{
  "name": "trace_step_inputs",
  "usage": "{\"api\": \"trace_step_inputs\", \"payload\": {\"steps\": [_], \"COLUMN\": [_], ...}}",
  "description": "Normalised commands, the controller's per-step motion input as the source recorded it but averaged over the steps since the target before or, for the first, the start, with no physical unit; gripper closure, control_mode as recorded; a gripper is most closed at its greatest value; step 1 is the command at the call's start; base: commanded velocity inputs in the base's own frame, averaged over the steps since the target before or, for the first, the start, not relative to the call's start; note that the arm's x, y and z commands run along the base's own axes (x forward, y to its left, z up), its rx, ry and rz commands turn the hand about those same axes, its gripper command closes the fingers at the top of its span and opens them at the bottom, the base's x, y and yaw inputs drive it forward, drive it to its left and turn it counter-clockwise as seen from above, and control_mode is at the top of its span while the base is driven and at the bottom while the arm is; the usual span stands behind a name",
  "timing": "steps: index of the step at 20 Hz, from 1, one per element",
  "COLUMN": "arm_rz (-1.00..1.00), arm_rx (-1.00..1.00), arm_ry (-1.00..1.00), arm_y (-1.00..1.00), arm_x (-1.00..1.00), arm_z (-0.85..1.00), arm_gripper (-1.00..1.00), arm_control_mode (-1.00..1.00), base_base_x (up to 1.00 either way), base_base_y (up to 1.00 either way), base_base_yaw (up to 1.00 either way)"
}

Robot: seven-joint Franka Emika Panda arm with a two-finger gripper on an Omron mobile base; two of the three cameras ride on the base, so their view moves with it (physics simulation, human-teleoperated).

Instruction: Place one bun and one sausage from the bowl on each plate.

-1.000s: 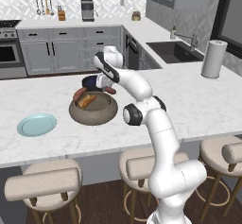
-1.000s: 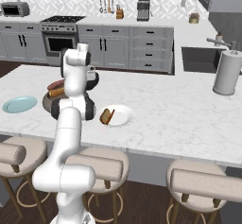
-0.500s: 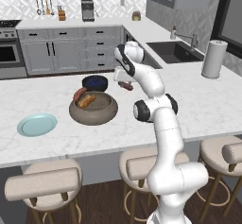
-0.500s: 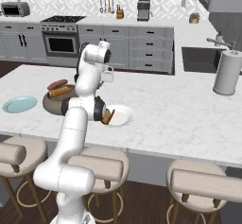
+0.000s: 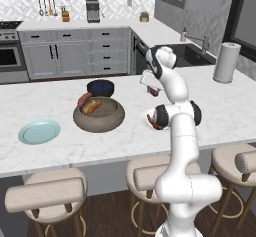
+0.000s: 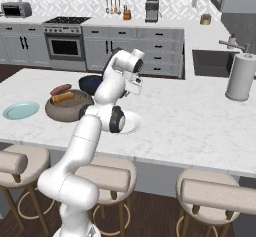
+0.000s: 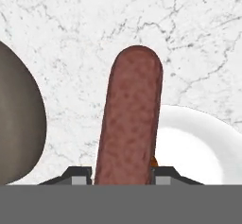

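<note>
My gripper (image 5: 151, 87) is shut on a reddish-brown sausage (image 5: 153, 92), held above the counter between the bowl and the white plate. In the hand view the sausage (image 7: 130, 119) stands between the fingertips (image 7: 78, 173), over marble, with the white plate (image 7: 198, 147) to its right and the bowl's wall (image 7: 19, 124) to its left. The grey-brown stone bowl (image 5: 99, 115) holds a bun (image 6: 63, 97) and another sausage (image 6: 61, 89). The white plate (image 5: 147, 119) is partly hidden by my arm; a brown piece of food lies on it. The teal plate (image 5: 39, 131) sits bare at the left.
A dark blue bowl (image 5: 100, 87) stands just behind the stone bowl. A paper towel roll (image 6: 239, 77) and a sink (image 5: 187, 56) are at the far right. Stools (image 5: 47, 196) line the counter's near edge.
The arm has swung right, away from the bowl, carrying the sausage to a spot near the white plate. The grip has stayed shut on it.
</note>
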Motion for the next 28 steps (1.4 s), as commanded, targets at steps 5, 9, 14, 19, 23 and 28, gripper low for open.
{"api": "trace_step_inputs", "payload": {"steps": [5, 9, 14, 19, 23, 28], "arm_rz": [-0.17, -0.07, -0.04, 0.03, 0.0, 0.0], "arm_rx": [0.0, 0.0, 0.0, -0.02, 0.0, -0.05], "arm_ry": [0.06, 0.11, 0.06, -0.06, -0.22, -0.3], "arm_y": [-0.48, -0.41, -0.48, -0.04, 0.0, 0.15], "arm_x": [0.0, 0.0, 0.0, -0.06, -0.63, -0.81], "arm_z": [-0.7, -0.82, -0.79, -0.38, 0.0, 0.0], "arm_gripper": [1.0, 1.0, 1.0, 1.0, 1.0, 1.0], "arm_control_mode": [-1.0, -1.0, -1.0, -1.0, -1.0, -1.0], "base_base_x": [0.0, 0.0, 0.0, 0.0, 0.0, 0.0], "base_base_y": [0.0, 0.0, 0.0, 0.0, 0.0, 0.0], "base_base_yaw": [0.0, 0.0, 0.0, 0.0, 0.0, 0.0]}}
